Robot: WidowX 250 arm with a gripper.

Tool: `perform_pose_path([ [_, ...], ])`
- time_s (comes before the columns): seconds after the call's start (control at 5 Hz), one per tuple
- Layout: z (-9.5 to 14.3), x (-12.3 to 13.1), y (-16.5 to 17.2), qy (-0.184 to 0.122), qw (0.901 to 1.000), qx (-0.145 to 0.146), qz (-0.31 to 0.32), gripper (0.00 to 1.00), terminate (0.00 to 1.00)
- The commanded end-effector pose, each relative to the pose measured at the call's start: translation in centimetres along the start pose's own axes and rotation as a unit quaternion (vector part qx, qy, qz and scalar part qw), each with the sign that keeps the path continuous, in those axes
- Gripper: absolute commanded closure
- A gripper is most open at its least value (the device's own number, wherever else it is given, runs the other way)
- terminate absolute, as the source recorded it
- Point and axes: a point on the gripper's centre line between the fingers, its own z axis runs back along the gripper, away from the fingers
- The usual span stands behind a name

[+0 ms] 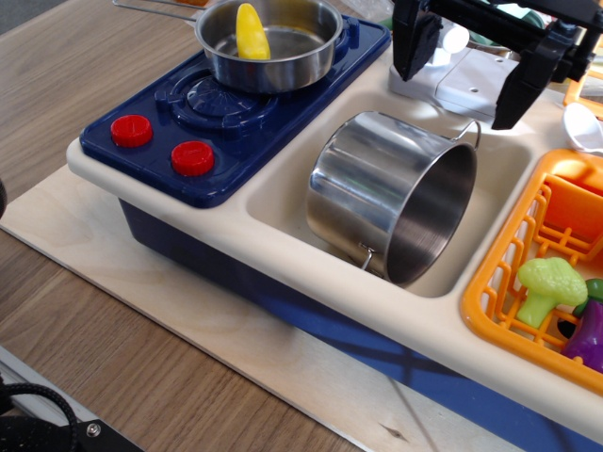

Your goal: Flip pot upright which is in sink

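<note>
The steel pot (396,193) lies on its side in the cream sink (490,169) of a toy kitchen unit, its open mouth turned toward the right front corner of the basin and its interior bare. One small wire handle shows at the pot's lower rim, another at its upper rim. Behind and above the pot hangs the black claw (468,77), its two fingers spread wide apart and holding nothing, clear of the pot. Left of the pot sits the blue stove (179,122) with two red knobs; on it rests a steel pan (273,42) holding a yellow corn cob (251,33). Right of the pot, an orange dish rack (504,273) holds a green broccoli (548,285) and a purple eggplant (592,331). The whole unit stands on a pale plywood surface (188,320).
</note>
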Motion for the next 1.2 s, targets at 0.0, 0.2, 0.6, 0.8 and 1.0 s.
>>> perform_pose_path([
  [0.0, 0.0, 0.0, 0.0, 0.000, 1.0000, 0.000, 0.000, 0.00, 0.00],
  [0.2, -0.6, -0.3, -0.5, -0.011, 0.9987, 0.049, -0.013, 0.00, 0.00],
  [0.6, -2.6, -1.0, 0.5, -0.030, 0.9930, 0.099, -0.058, 0.00, 0.00],
  [0.8, -3.4, -1.1, 0.7, -0.041, 0.9820, 0.160, -0.091, 0.00, 0.00],
  [1.0, -4.0, -1.1, 1.4, -0.048, 0.9821, 0.158, -0.092, 0.00, 0.00],
])
